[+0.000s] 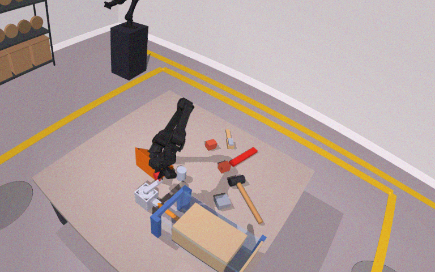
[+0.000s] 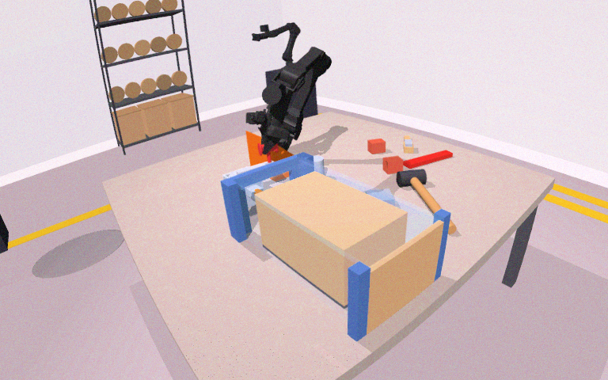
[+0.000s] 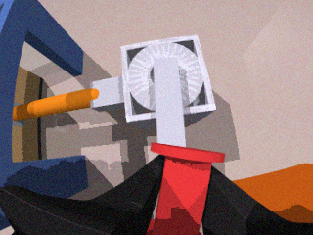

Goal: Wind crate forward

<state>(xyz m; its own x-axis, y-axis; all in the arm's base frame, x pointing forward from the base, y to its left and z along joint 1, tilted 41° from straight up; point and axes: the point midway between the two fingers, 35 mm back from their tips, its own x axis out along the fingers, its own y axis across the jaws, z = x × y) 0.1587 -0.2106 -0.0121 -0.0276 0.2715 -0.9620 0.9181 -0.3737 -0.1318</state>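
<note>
Winch handle (image 1: 152, 186) (image 3: 169, 108), one: stiff, probably light; red grip pinched in the gripper (image 1: 163, 175) (image 2: 268, 150) (image 3: 182, 188), six o'clock of winch (image 1: 141, 199) (image 3: 210, 100) in wrist view (best hold).

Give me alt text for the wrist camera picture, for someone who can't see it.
The black end effector grips the red grip of a handle whose pale arm reaches over the top of a white, square-framed winch. To the left, an orange rod runs from the winch side toward a blue frame.
</note>
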